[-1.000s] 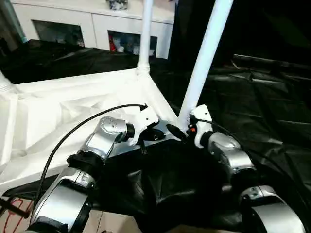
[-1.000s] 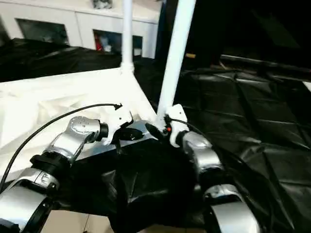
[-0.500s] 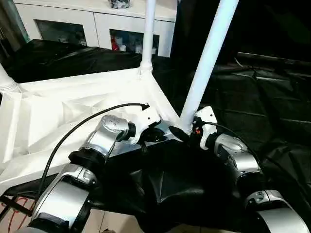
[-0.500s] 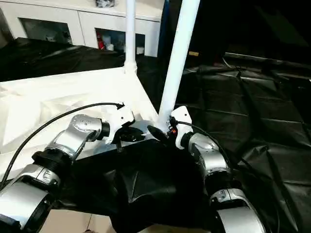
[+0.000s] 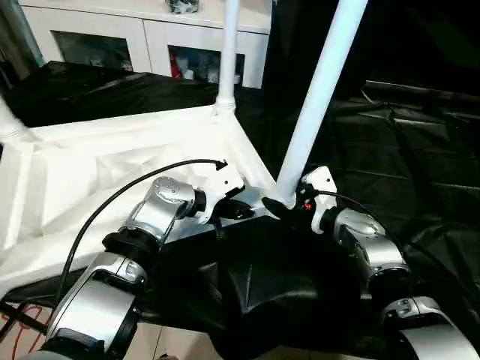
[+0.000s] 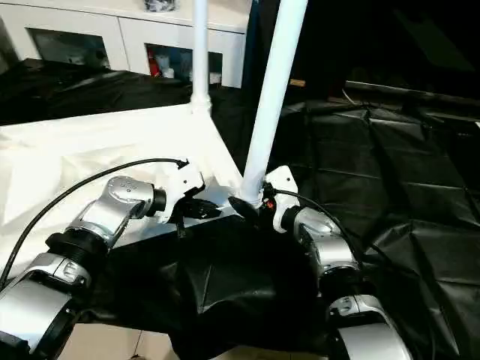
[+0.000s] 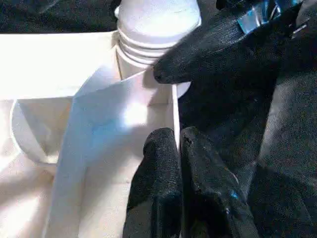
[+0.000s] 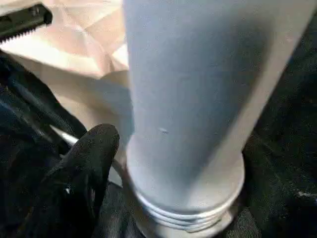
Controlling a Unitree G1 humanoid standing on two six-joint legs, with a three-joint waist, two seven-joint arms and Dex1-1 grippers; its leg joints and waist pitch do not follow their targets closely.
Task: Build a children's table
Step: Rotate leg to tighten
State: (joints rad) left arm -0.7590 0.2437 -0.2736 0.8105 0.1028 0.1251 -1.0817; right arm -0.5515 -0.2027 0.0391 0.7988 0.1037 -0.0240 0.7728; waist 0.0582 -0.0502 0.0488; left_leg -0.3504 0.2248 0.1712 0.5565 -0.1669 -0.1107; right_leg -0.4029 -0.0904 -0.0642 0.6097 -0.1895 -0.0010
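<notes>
Left gripper (image 7: 179,163) is pinched tight on the thin side wall of the tabletop (image 5: 105,180), right at the near corner socket (image 7: 148,59); a second ago it sat in the same spot, so it's just pinning the top. Right gripper (image 6: 251,206) stands wide around the base of the near leg (image 5: 319,82), one finger (image 8: 94,148) just beside the threaded collar, not clamping. Over the last second the right wrist has shifted slightly outward and the leg reads slightly more upright. My read: the leg is entering the socket, seating not finished. Both forearms reach forward, converging on that socket. Tabletop lies underside up on the black cloth (image 5: 390,150); far leg (image 5: 227,45) stands in the corner socket beyond.
</notes>
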